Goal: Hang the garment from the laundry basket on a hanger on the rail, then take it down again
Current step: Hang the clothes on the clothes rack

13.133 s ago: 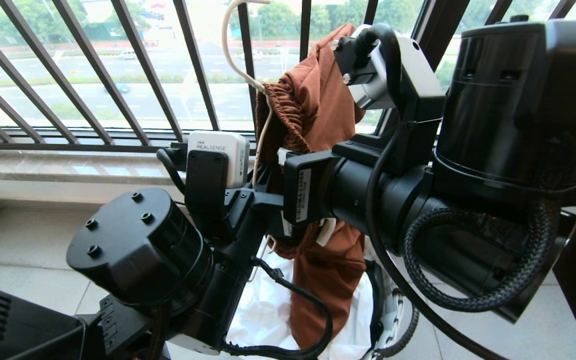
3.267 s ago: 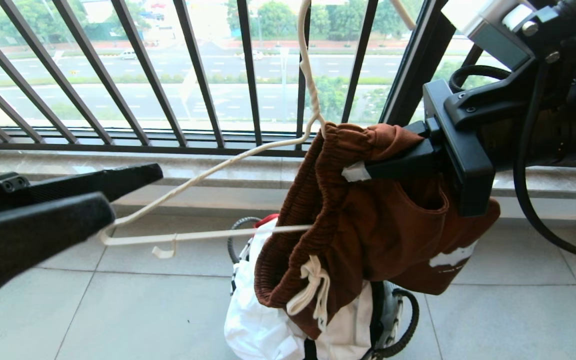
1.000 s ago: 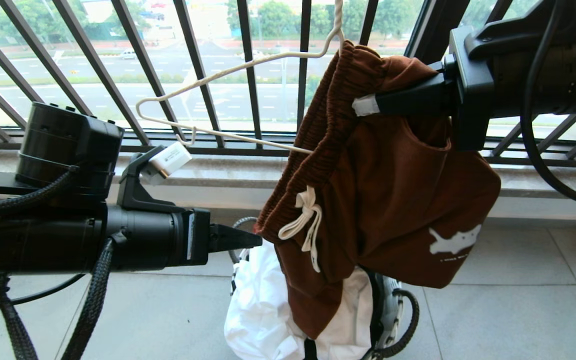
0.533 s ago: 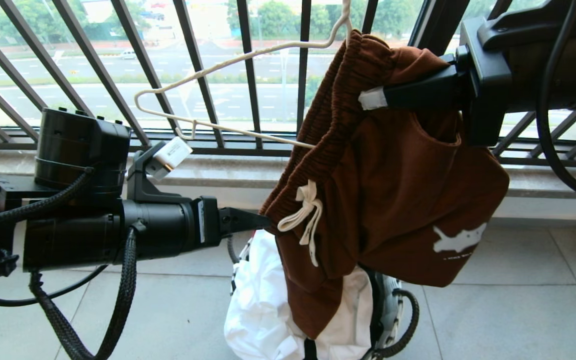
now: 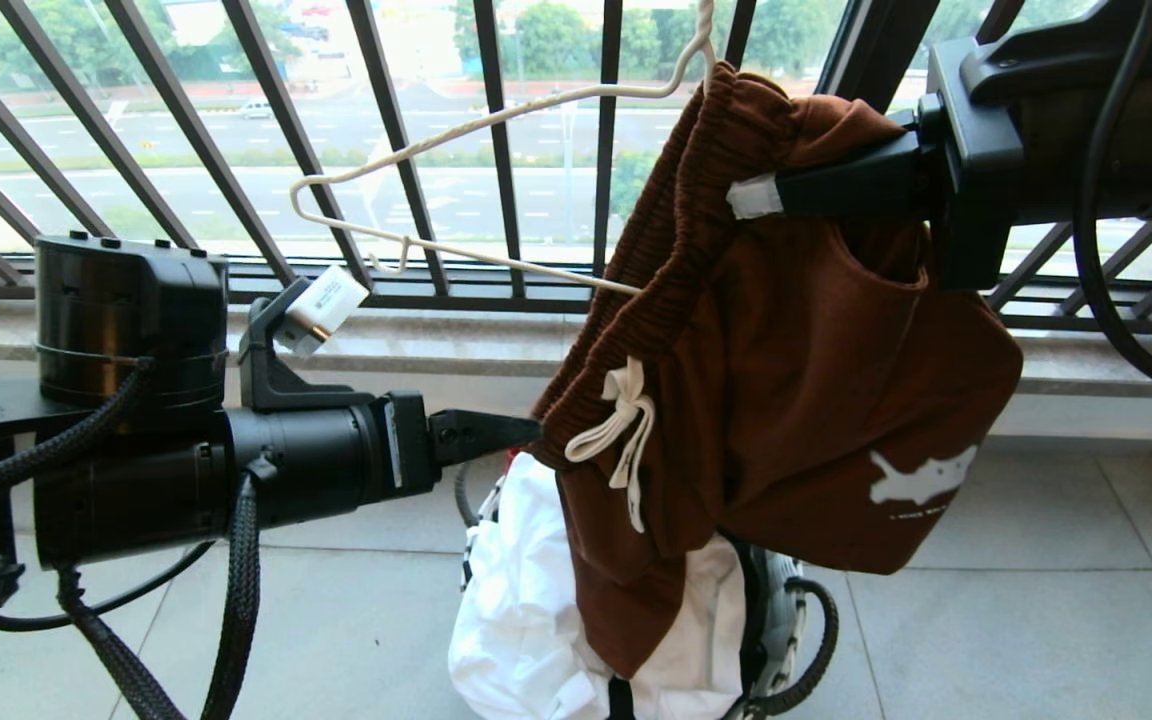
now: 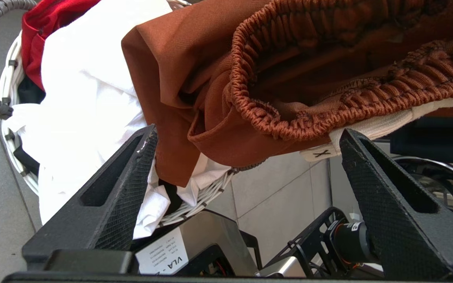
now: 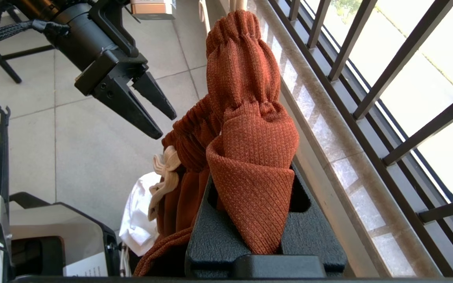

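Shorts (image 5: 786, 330) half on the hanger (image 5: 456, 190), pinched by the right hand (image 5: 751, 195); left hand (image 5: 526, 430) open beside the waistband; hanging unfinished.

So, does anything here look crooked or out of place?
Yes. The shorts hang bunched on only one side of the hanger, whose other arm is bare. The hanger tilts. The right tool is shut on the waistband; the left tool stands open beside it.

Hanger (image 5: 456, 150) hook cut off at the head view's top edge, rail out of frame, basket (image 5: 786, 610) mostly hidden behind shorts (image 5: 786, 380) and white cloth (image 5: 526, 620) (only rim and cord showing), print's small lettering unreadable.
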Controlling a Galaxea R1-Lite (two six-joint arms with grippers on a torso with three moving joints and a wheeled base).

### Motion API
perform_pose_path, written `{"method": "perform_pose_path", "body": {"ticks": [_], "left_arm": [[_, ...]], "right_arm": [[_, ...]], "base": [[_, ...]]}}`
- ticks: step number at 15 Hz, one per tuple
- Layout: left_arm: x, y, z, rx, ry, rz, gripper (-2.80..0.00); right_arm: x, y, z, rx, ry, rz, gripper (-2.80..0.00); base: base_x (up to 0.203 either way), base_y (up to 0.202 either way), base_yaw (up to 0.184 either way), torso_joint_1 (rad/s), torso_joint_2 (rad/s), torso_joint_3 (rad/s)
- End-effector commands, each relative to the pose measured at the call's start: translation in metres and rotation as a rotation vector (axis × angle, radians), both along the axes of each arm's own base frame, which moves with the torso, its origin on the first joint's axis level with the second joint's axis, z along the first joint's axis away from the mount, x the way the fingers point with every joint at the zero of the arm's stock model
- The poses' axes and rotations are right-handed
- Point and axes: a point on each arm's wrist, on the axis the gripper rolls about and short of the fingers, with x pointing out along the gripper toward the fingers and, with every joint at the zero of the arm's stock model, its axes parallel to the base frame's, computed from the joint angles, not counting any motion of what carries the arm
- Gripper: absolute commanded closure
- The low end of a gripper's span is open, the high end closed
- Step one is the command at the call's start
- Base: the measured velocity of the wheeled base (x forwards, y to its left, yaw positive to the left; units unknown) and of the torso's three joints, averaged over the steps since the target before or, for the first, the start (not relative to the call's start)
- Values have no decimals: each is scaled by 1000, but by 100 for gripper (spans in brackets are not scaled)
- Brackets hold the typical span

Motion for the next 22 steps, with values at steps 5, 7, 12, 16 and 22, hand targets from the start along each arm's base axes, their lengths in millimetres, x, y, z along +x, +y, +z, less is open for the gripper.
{"method": "perform_pose_path", "body": {"ticks": [5, 7, 12, 16, 22], "left_arm": [[17, 1, -11, -3, 20, 44, -280], [19, -1, -14, 2, 31, 41, -280], [13, 6, -8, -28, -10, 49, -280], [19, 5, -11, -47, -38, 63, -280], [35, -4, -34, -13, 34, 61, -280]], "right_arm": [[-2, -1, -2, -7, 4, 8, 0], [-5, -2, -1, -2, -2, 15, 0], [-1, -1, -4, -7, 9, 15, 0], [0, 1, -2, 11, -19, 24, 0], [-3, 10, -5, 24, -36, 63, 0]], "base": [[0, 0, 0, 0, 0, 0], [0, 0, 0, 0, 0, 0], [0, 0, 0, 0, 0, 0], [0, 0, 0, 0, 0, 0], [0, 0, 0, 0, 0, 0]]}}
